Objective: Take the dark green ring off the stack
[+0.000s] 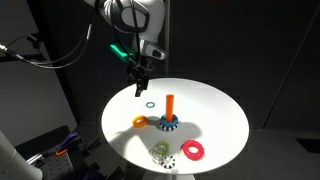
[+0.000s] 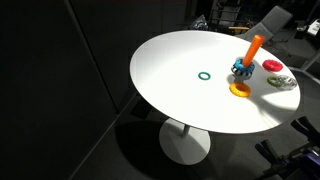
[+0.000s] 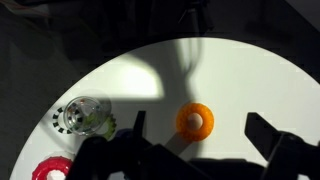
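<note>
Dark green ring [image 1: 150, 104] lies flat, well inside the tabletop [image 1: 225, 105] edge, apart from the stack [image 1: 169, 118]. The pincer [image 1: 140, 90] hangs away from it, fingers apart and empty, and should lift straight up.

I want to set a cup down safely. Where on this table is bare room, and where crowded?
Bare: the wide stretch of table beyond the dark green ring, away from the stack. Crowded: around the stack, where the orange ring, red ring and pale gear ring lie.

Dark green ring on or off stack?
Off: the dark green ring lies on the table, apart from the stack, in both exterior views.
</note>
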You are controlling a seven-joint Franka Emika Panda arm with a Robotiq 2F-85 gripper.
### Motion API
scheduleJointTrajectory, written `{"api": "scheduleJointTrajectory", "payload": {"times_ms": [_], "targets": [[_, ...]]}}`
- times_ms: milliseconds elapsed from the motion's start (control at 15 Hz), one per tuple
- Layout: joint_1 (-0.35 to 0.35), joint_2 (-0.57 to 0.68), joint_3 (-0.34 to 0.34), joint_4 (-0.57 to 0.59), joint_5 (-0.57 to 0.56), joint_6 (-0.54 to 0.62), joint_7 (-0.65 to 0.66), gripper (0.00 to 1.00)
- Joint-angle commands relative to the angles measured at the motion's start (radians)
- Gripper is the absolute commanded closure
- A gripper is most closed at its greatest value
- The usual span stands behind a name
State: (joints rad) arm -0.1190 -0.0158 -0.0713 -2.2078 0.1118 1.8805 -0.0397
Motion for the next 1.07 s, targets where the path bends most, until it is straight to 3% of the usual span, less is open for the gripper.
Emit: {"api": "scheduleJointTrajectory", "payload": {"times_ms": [0, 467, 1000], "targets": [[0.011, -0.047, -0.007, 0.057, -0.03, -0.085, 0.036, 0.0], [0.008, -0.119, -0.009, 0.106, -0.025, -0.155, 0.05, 0.0], [0.011, -0.138, -0.012, 0.093, -0.011, -0.126, 0.04, 0.0]]}}
